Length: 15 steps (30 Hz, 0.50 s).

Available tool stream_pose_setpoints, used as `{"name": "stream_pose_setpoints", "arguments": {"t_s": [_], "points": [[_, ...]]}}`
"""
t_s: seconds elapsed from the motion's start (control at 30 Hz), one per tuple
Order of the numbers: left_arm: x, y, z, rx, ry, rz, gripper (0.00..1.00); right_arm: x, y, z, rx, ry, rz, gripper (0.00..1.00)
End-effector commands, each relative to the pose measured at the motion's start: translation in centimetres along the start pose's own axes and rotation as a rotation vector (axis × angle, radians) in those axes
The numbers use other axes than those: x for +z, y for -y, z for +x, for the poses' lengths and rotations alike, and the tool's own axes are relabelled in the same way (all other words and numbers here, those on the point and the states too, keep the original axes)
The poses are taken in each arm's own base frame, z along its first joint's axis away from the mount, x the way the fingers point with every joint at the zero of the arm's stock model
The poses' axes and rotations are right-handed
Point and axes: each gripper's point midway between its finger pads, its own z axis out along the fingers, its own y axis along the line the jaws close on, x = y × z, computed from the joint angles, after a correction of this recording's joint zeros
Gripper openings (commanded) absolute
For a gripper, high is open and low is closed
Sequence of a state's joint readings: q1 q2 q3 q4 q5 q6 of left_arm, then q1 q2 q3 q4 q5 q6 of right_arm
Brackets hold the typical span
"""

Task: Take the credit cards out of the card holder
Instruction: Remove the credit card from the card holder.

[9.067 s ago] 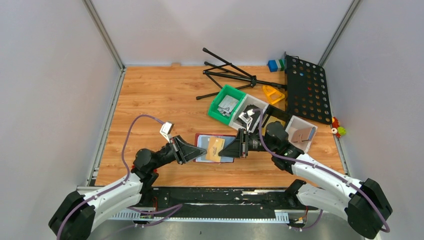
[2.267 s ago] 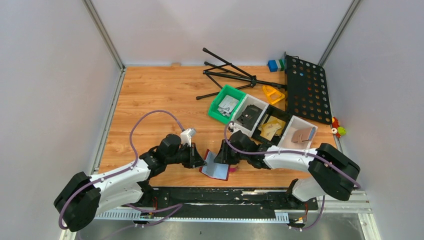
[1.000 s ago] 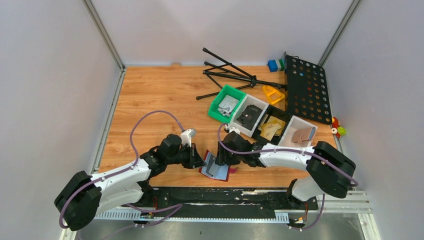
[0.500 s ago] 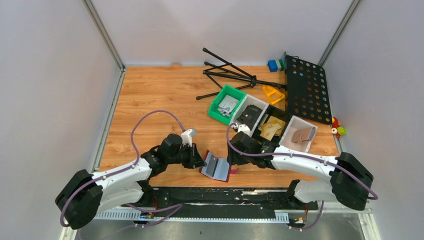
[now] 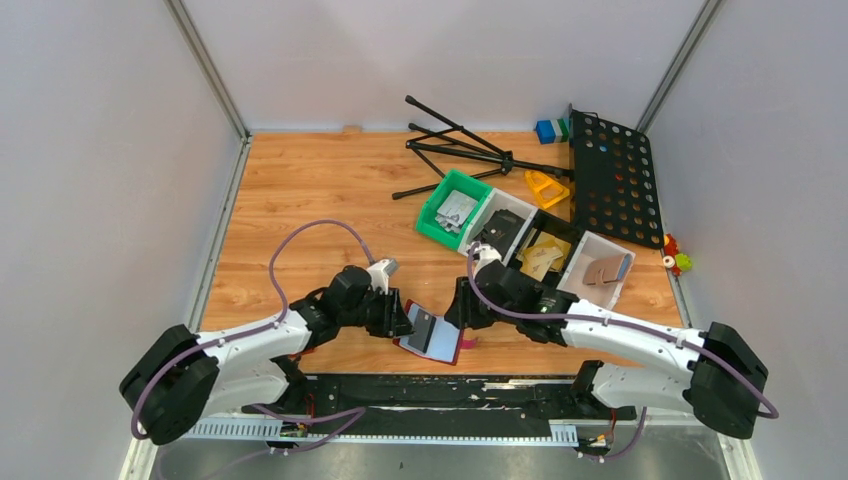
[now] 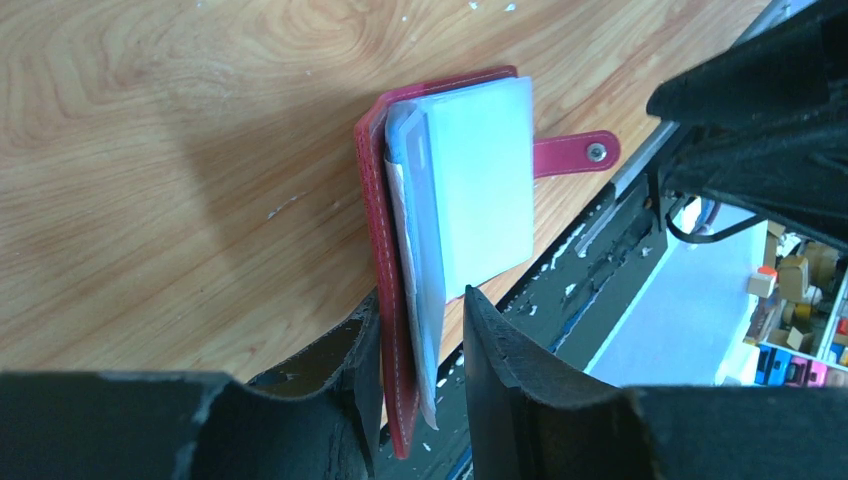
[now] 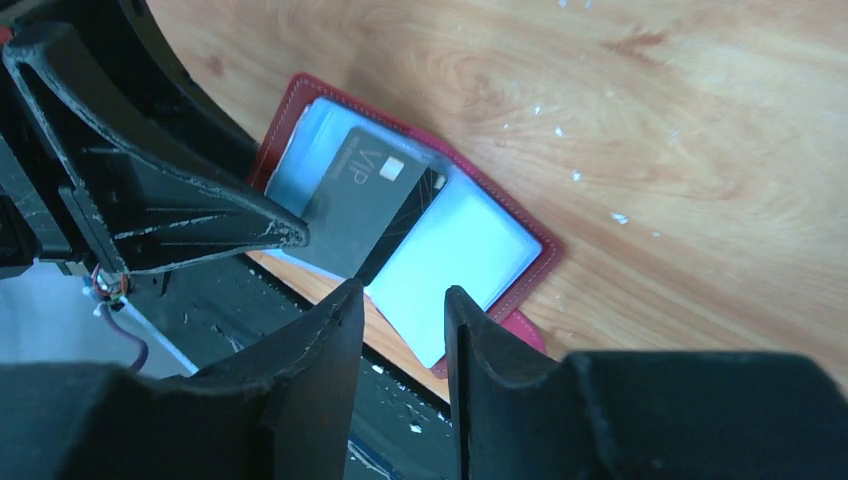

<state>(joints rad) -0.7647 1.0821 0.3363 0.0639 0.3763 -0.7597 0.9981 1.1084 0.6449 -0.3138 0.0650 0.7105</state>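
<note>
The card holder (image 5: 437, 338) lies open at the near edge of the desk (image 5: 300, 200), in the lower middle of the top view, between the two hands. Its red cover faces down, its clear sleeves face up, and the snap tab (image 6: 575, 155) sticks out to one side. A dark card (image 7: 365, 200) marked VIP sits inside one sleeve, but some cards appear to be out already.

The left hand (image 6: 418, 305) is low at the holder's left edge. Its fingers (image 6: 490, 350) are spread partway, with the cover and sleeve edges running between them. A dark gap shows beside the sleeve, so it does not look clamped. The right hand (image 7: 402, 292) hovers over the holder's right half, its fingers parted with nothing between them.

The step in hand looks like getting a hold on the dark card. The next move likely calls for one hand to pin the cover against the desk. The other would then close on whatever card edge stands clear of the sleeve and draw it out along the sleeve's mouth. The sleeves are floppy and may lift with the card.
</note>
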Motion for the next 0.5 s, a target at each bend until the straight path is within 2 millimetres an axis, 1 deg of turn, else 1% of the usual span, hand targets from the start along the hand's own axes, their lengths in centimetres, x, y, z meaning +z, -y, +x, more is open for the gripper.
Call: {"name": "stream_pose_setpoints", "arguments": {"t_s": [0.0,0.1,0.2,0.23,0.27,0.3,0.33,0.4,0.47], "points": [[0.6,0.9,-1.4,0.043,0.020,0.019,0.39,1.5,-1.6,1.7,0.055,-0.057,-0.106,0.34],[1.1,0.7,-1.0,0.032,0.005,0.026,0.38,3.0,-0.8,3.5,0.086,-0.103,-0.093,0.27],[1.5,0.9,-1.0,0.023,0.008,0.049,0.31,4.2,0.3,5.2,0.100,-0.155,-0.060,0.18],[1.6,1.0,-1.0,0.018,0.012,0.060,0.26,4.5,0.5,5.5,0.100,-0.167,-0.050,0.16],[1.6,1.1,-1.1,0.011,0.016,0.066,0.19,4.6,0.7,5.7,0.100,-0.174,-0.044,0.14],[1.6,1.2,-1.2,0.011,0.021,0.070,0.06,4.7,0.8,5.8,0.100,-0.180,-0.037,0.13],[1.6,1.2,-1.3,0.008,0.027,0.071,0.00,4.7,0.9,5.8,0.097,-0.182,-0.032,0.12],[1.3,1.5,-1.5,0.001,0.043,0.079,0.00,4.2,0.9,5.5,0.086,-0.176,-0.028,0.12],[0.9,2.1,-2.0,-0.011,0.072,0.106,0.00,3.3,0.4,4.3,0.070,-0.132,-0.044,0.12]]}}
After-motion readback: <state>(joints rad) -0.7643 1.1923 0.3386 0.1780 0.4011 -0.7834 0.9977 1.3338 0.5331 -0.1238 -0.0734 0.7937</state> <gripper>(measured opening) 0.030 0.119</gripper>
